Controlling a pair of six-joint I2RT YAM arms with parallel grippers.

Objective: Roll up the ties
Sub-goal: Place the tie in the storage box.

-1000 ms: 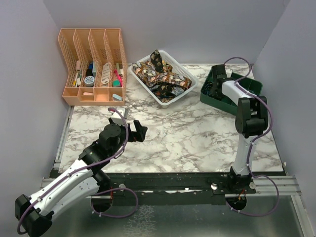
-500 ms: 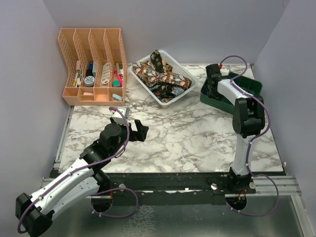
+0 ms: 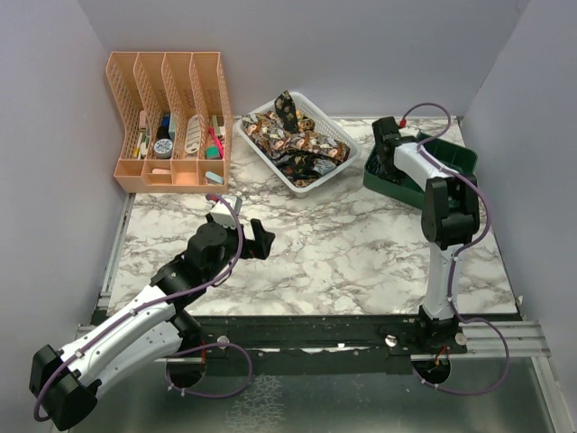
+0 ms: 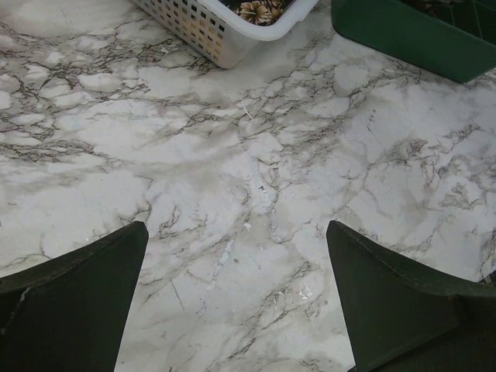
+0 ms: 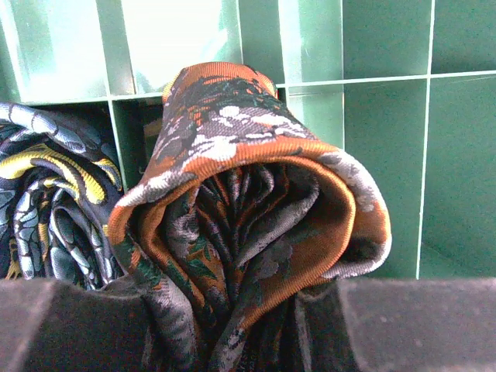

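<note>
Grasping a rolled tie (image 5: 248, 178), the right claw (image 5: 244, 329) may let it uncoil if opened outside the bin (image 5: 380, 155) ahead.

From where I stood, the left arm (image 3: 135, 325) and right arm (image 3: 442, 271) looked like twins: white tubular links set between chunky black joint housings. A thin purple cable (image 3: 431, 105) trailed loosely along each (with a small red tip near the right wrist). The left claw (image 3: 261, 236) had matte black, wedge-shaped fingers (image 4: 77, 302).
</note>
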